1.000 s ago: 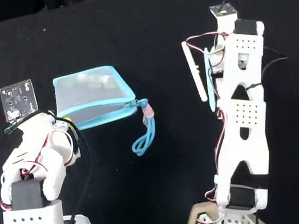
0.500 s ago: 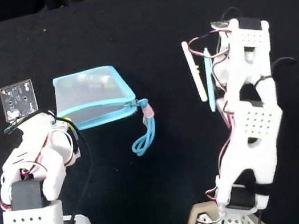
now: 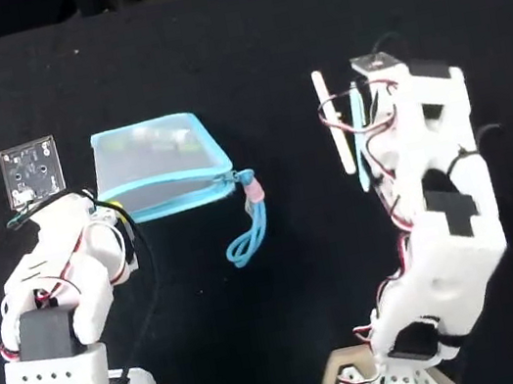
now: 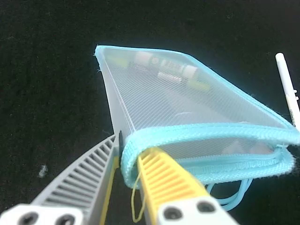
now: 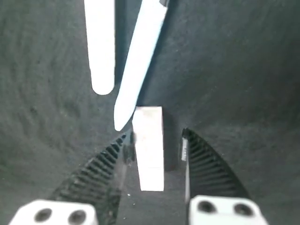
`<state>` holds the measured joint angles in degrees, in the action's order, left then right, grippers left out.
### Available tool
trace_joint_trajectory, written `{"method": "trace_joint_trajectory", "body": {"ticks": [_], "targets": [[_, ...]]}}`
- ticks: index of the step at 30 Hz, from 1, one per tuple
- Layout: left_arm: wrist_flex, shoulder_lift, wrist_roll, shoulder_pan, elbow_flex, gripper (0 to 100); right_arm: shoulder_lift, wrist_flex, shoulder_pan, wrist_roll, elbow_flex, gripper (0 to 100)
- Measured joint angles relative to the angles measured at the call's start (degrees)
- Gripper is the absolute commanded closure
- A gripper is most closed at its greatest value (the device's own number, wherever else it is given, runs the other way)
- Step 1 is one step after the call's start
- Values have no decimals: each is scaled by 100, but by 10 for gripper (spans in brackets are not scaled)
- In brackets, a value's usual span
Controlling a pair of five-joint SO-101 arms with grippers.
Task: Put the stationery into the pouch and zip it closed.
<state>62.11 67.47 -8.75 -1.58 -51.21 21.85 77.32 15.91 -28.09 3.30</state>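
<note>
- The left gripper point(image 4: 131, 146) is closed on the near corner of the mesh pouch point(image 4: 178, 103). Its yellow finger sits inside the turquoise-edged mouth and its grey finger sits outside. This pinch probably steadies the pouch so that things can be pushed into it.
- Just past those fingers, the pouch stretches away across the black tabletop point(image 3: 241, 45). Its two zip bands appear to part from the gripper's end through the middle, so its mouth seems at least partly open.
- Deep in the pouch, at the end farthest from the gripper, a few small pale and yellow-green items show through the mesh. They are too faint to name.
- The right gripper point(image 5: 154, 136) is spread moderately wide, with a white eraser point(image 5: 149, 150) standing between its jaws on the table. One jaw is close against the eraser and the other stands a little off it, so the eraser looks lined up for a grasp but not yet clamped.
- Just beyond the eraser lies a pale blue pen point(image 5: 140, 56), with its tip almost touching the eraser's far corner.
- A white pen point(image 5: 100, 47) lies beside the blue one, slightly farther from the gripper.
- All three pieces are outside the pouch and well apart from it.
</note>
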Motion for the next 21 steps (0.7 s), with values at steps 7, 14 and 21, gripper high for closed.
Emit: {"method": "trace_joint_trajectory", "body": {"ticks": [7,14,21], "targets": [[0,0,0,0,0,970,-316,-1152,-132,-246,1002,839],[0,0,0,0,0,970,-141,-1679,-35,-246,1002,975],[0,0,0,0,0,970,-70,-1029,642,-237,431,988]]}}
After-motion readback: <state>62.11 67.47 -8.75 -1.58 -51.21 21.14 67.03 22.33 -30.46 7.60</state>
